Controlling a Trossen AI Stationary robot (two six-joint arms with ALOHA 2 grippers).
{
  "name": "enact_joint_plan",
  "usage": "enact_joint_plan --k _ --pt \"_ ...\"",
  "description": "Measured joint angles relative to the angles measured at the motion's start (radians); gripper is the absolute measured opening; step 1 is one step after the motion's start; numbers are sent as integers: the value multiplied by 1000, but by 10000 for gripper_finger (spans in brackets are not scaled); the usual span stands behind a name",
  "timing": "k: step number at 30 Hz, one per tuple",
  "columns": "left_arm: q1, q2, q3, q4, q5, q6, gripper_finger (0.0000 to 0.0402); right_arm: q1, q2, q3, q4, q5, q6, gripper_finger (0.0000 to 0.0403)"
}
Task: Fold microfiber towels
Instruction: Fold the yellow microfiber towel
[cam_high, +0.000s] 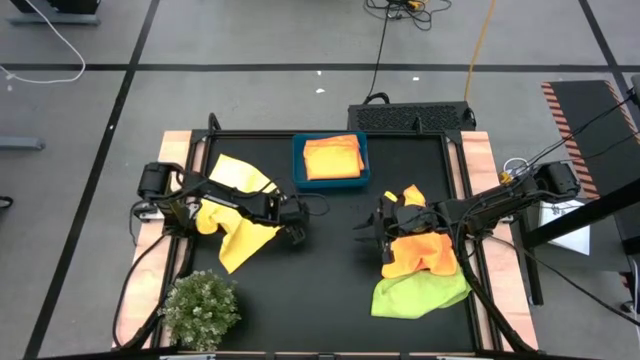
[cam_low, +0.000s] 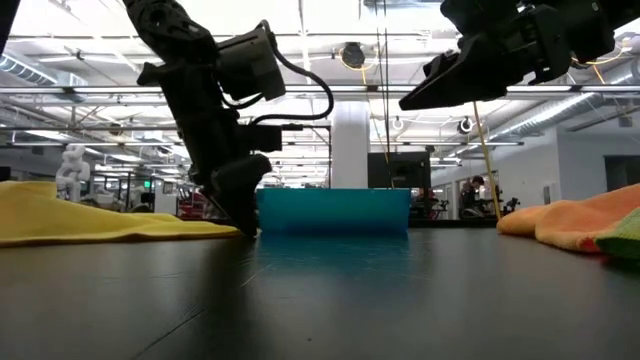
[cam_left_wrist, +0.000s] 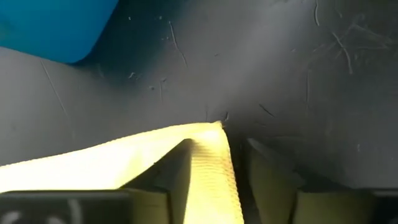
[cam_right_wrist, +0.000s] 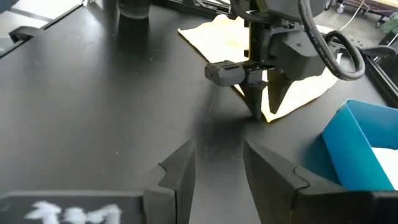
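Note:
A yellow towel (cam_high: 235, 205) lies spread on the table's left side; it also shows in the right wrist view (cam_right_wrist: 298, 93). My left gripper (cam_high: 293, 215) points down at the table, open. Its fingers stand on either side of the towel's right corner (cam_left_wrist: 211, 134), tips low at the table (cam_low: 240, 205). My right gripper (cam_high: 362, 228) is open and empty, held above the table (cam_low: 430, 95) near the middle. To the right of it an orange towel (cam_high: 420, 250) lies crumpled on a lime green towel (cam_high: 420, 295). A folded orange towel (cam_high: 332, 158) lies in the blue bin (cam_high: 297, 160).
The blue bin (cam_low: 335, 210) stands at the far middle of the table. A small bushy plant (cam_high: 200, 310) stands at the near left corner. Bare black table (cam_high: 330, 290) lies between the two grippers and toward the near edge.

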Motion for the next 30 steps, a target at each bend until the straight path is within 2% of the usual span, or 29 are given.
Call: enact_joint_plan --k 6,7,11,16,23,30 --pt "-12 1 -2 20 -35 43 22 17 0 0 9 -1 21 125" --pt "-16 -5 -4 21 -37 50 12 18 0 0 16 -1 11 125" --pt "-28 -54 9 -8 -16 95 5 19 0 0 71 -1 -43 125" --pt "-89 -144 96 14 -2 159 3 19 16 0 88 -2 -43 129" --pt "-187 -135 260 15 6 263 1 19 154 -1 218 -1 -66 130" --pt "-238 -131 269 18 6 270 1 19 264 -1 379 7 -113 130"
